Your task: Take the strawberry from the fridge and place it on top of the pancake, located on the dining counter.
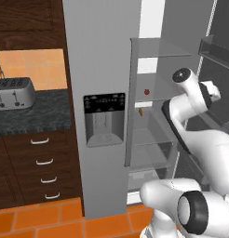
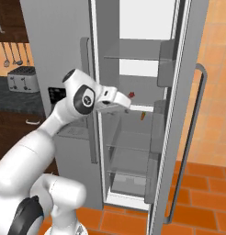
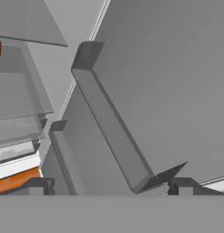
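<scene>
Tall light-grey side-by-side fridge [image 1: 104, 56] stands with its right door open. Tiny red strawberry [image 1: 146, 91] sits on an upper glass shelf [image 1: 156, 98], small orange item [image 1: 140, 112] just below. Two-finger gripper [image 3: 109, 187] spread wide, empty, near the door bins [image 3: 118, 136].

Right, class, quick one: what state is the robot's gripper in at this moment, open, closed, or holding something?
Gripper: jaws open and holding nothing; the strawberry sits on a shelf in the fridge.
</scene>
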### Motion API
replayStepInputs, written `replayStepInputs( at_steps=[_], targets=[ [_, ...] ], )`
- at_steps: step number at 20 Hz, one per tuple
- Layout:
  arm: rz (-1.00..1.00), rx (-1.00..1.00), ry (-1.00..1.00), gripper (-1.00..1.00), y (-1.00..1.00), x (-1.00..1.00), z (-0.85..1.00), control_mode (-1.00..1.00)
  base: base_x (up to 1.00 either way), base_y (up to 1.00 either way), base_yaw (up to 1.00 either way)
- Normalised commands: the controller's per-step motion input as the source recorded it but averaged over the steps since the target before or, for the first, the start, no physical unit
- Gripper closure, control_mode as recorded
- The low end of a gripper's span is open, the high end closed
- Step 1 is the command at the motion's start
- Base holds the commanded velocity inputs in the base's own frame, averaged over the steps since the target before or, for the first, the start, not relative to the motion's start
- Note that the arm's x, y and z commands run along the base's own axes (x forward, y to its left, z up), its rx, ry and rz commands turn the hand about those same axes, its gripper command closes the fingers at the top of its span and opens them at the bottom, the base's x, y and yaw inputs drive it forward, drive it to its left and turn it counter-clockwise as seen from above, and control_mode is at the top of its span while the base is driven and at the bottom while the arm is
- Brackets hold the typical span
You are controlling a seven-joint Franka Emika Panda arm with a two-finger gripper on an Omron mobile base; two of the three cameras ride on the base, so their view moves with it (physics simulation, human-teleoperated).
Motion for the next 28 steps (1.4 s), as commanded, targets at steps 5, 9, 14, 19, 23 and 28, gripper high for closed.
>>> replayStepInputs(
  at_steps=[5,9,14,19,23,28],
  targets=[
    [0.12,0.17,0.0,-1.0,0.57,-0.34,0.0,-1.0,0.0,0.0,0.0],
    [0.11,0.15,0.0,-1.0,0.66,-0.28,0.01,-1.0,0.0,0.0,0.0],
    [0.11,0.14,0.0,-1.0,0.58,-0.32,0.05,-1.0,0.0,0.0,0.0],
    [0.1,0.13,0.0,-1.0,0.54,-0.28,0.06,-1.0,0.0,0.0,0.0],
    [0.09,0.11,0.01,-1.0,0.49,-0.26,0.01,-1.0,0.0,0.0,0.0],
    [0.07,0.07,0.0,-1.0,0.13,-0.13,0.0,-1.0,0.0,0.0,0.0]
  ],
)
